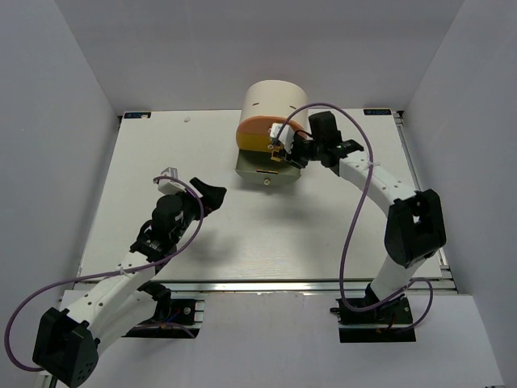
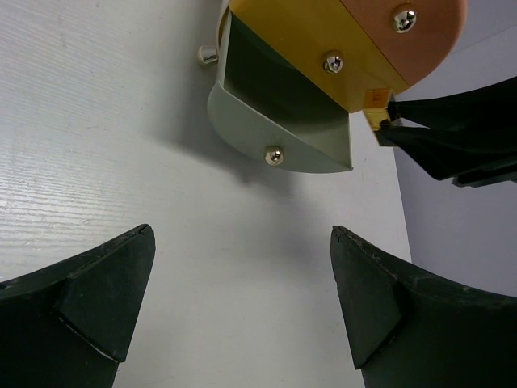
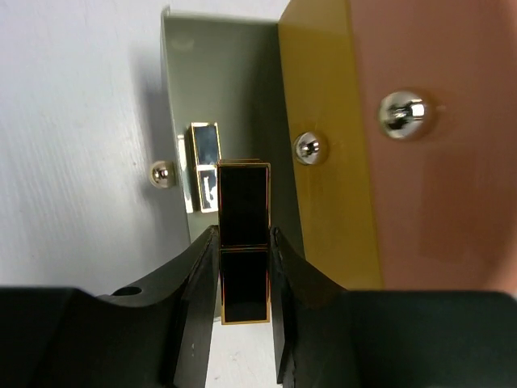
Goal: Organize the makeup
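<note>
The right pincer [image 1: 279, 148] grips a lipstick tube [image 1: 275, 154] beside the cabinet drawers [image 1: 258, 133]; the left pincer [image 1: 214, 198] hangs open.

Top external: set high behind, aimed down at the table [image 1: 161, 234].
Left wrist: aimed low at the cabinet [image 2: 307, 32].
Right wrist: held closer to that cabinet.

lipstick tube [image 3: 243, 210] lwr sides hid by R fingers [image 3: 198, 299] | cabinet [image 3: 420, 202] cut off top/R edge
</note>
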